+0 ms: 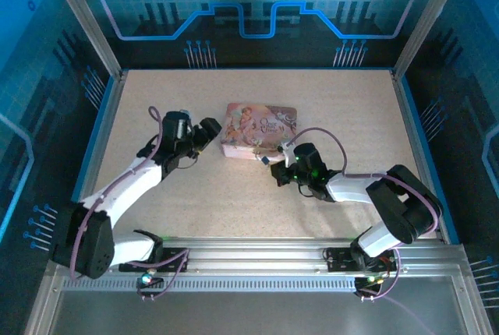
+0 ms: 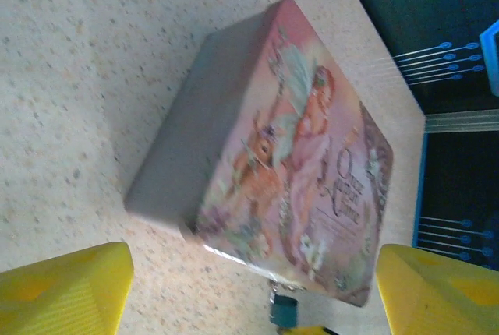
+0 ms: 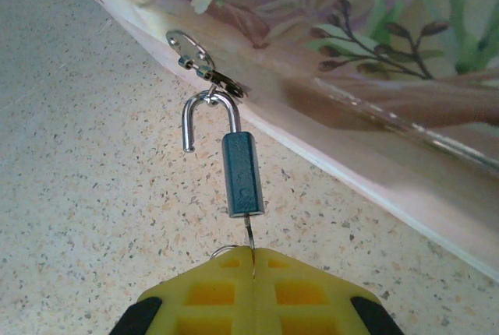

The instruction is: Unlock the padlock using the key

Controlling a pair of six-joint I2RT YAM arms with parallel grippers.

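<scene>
The key (image 3: 249,234) is pinched by the shut right tool (image 3: 252,265). Its tip is pushed into the bottom of the padlock (image 3: 242,175), at the tool's 12 o'clock. The padlock's loop is open on one side and hooked on the 6 o'clock edge of the pink tin (image 1: 260,126). At the tin's 9 o'clock, the left tool (image 1: 207,131) is held wide open, empty.

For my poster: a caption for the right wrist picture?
Right gripper holds the key in the open padlock hanging on the pink tin.

Top camera high, looking down, wrist cameras low and close, all three sharing the tin (image 1: 260,128)
</scene>
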